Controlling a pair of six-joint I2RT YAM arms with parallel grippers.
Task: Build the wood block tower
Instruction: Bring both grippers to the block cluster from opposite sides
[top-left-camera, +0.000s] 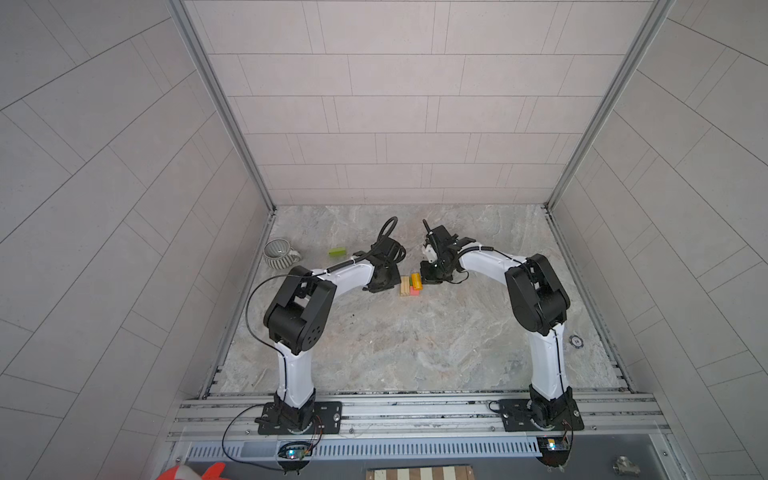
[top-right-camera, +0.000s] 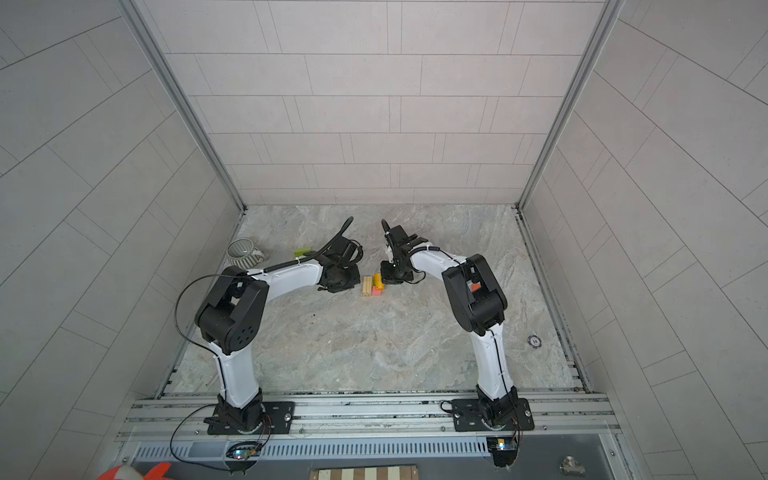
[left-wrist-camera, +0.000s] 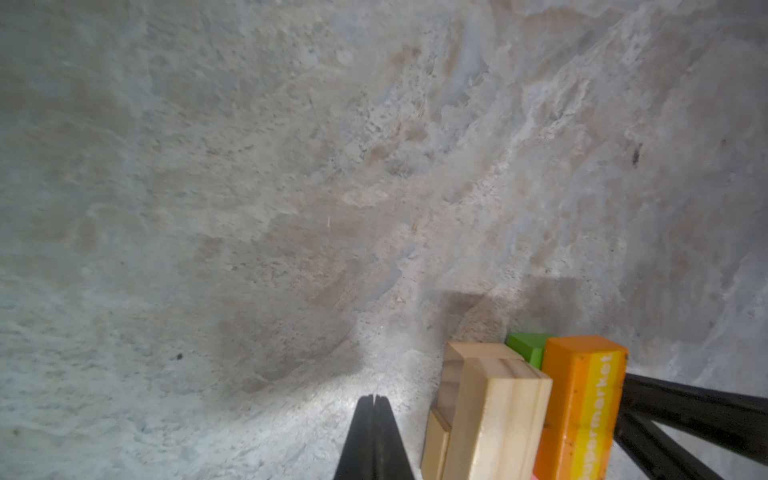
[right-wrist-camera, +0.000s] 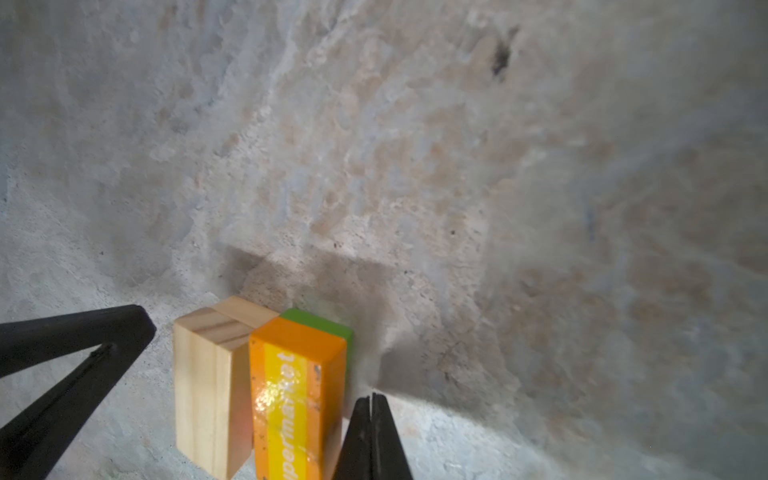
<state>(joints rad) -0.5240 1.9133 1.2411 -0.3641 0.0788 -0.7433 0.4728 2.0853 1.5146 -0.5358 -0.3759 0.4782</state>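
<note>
The wood block tower is a low cluster mid-table in both top views: tan blocks (top-left-camera: 404, 286), an orange block with a yellow stripe (top-left-camera: 416, 280) and a pink block (top-left-camera: 414, 292). The wrist views show the tan blocks (left-wrist-camera: 494, 407), the orange block (right-wrist-camera: 297, 390) and a green block (right-wrist-camera: 328, 326) behind it. My left gripper (left-wrist-camera: 375, 399) is shut and empty, just left of the tan blocks. On the orange block's other side my right gripper (right-wrist-camera: 372, 397) is shut and empty too. A lone green block (top-left-camera: 337, 252) lies further left.
A grey ribbed mug (top-left-camera: 279, 253) stands at the far left by the wall. A poker chip (top-left-camera: 576, 340) lies near the right rail. The arm bases sit on the front rail (top-left-camera: 415, 411). Tiled walls enclose the table on three sides.
</note>
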